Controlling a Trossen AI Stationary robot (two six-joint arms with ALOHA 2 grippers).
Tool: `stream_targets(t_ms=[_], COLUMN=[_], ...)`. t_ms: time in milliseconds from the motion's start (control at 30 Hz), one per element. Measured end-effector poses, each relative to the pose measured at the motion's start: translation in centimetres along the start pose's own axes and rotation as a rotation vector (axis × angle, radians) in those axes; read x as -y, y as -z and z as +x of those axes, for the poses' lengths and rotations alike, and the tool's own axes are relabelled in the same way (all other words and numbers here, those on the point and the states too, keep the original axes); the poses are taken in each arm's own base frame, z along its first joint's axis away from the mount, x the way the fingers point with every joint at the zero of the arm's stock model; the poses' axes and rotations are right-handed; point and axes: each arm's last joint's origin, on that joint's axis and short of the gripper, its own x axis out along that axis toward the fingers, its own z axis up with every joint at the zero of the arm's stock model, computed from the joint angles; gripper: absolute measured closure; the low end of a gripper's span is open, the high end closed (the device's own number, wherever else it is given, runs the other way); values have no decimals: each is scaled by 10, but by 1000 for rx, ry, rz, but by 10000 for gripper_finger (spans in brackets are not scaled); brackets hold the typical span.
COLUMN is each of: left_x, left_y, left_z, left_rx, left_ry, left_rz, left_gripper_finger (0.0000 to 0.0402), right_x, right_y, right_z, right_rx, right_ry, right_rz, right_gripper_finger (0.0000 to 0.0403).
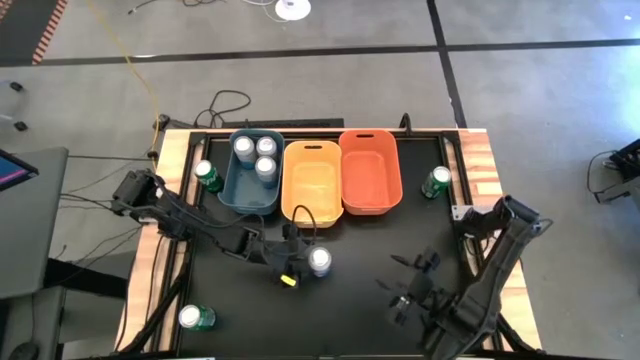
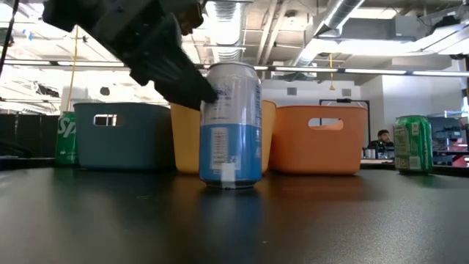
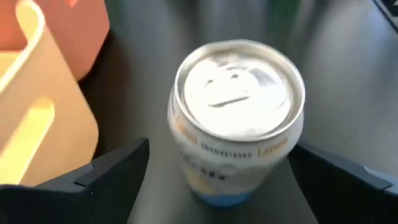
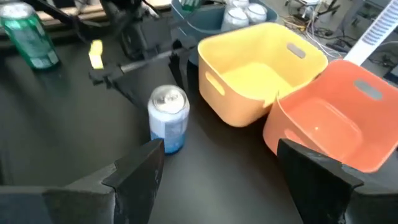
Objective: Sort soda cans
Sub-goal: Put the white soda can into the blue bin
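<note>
Holding three cans (image 1: 255,155), blue bin (image 1: 249,195)

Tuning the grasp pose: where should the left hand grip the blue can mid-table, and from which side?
Grip the blue can across its side wall at mid-height, coming in level from the left arm's side. It stands upright and alone, clear of the yellow bin, and the left hand is open with a finger on each side.

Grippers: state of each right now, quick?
Left gripper: open, fingers either side of the blue can, not closed on it.
Right gripper: open, empty, waiting near the table's front right.
</note>
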Motion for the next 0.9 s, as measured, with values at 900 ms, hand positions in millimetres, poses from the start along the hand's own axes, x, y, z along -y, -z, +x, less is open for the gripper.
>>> stream_targets(t_ms=[900], left_x=[-4], left_y=[-16], left_z=[5], left_rx=[148], left_ry=[66], left_rz=[66], left_gripper_finger=[22], right_x=[22], right_y=[73], right_z=[47], right_rx=[227], right_ry=[131], right_rz=[187], right_gripper_finger=[74])
